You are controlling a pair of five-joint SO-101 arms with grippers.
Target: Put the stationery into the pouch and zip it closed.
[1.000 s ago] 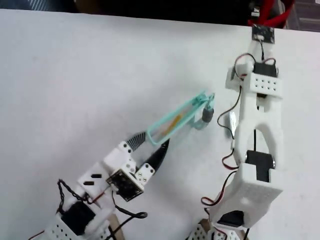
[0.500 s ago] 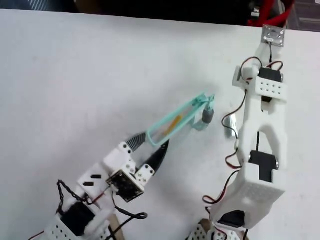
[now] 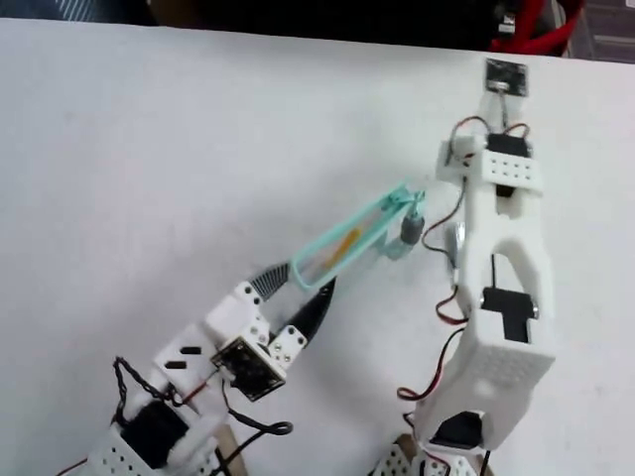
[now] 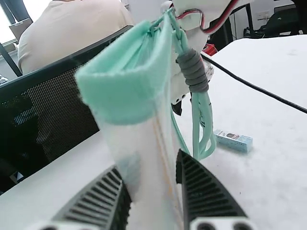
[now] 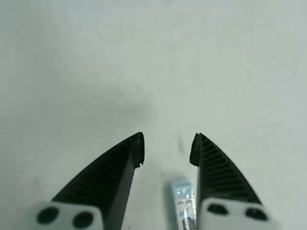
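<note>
My left gripper (image 3: 310, 278) (image 4: 148, 167) is shut on the lower end of the pouch (image 3: 372, 220) (image 4: 129, 91), a clear pouch with mint-green trim that slants up off the table. An orange stick-like item (image 3: 343, 244) shows through its clear side. A green strap with a grey loop (image 4: 193, 72) hangs from its upper end. A small pale-blue box (image 4: 232, 140) (image 5: 183, 197) lies on the table beside the pouch. My right gripper (image 5: 166, 146) stands open just over that box, which lies near the base of one finger.
The right arm (image 3: 501, 288) stretches along the right side of the table, its red and black wires (image 3: 451, 297) hanging next to the pouch's tip. The far table edge (image 3: 298, 35) gives onto a dark area. White tabletop (image 3: 149, 149) spreads to the left.
The right arm's wrist swung right, then back left, ending a little closer to the pouch. The left arm and the pouch have stayed still.
</note>
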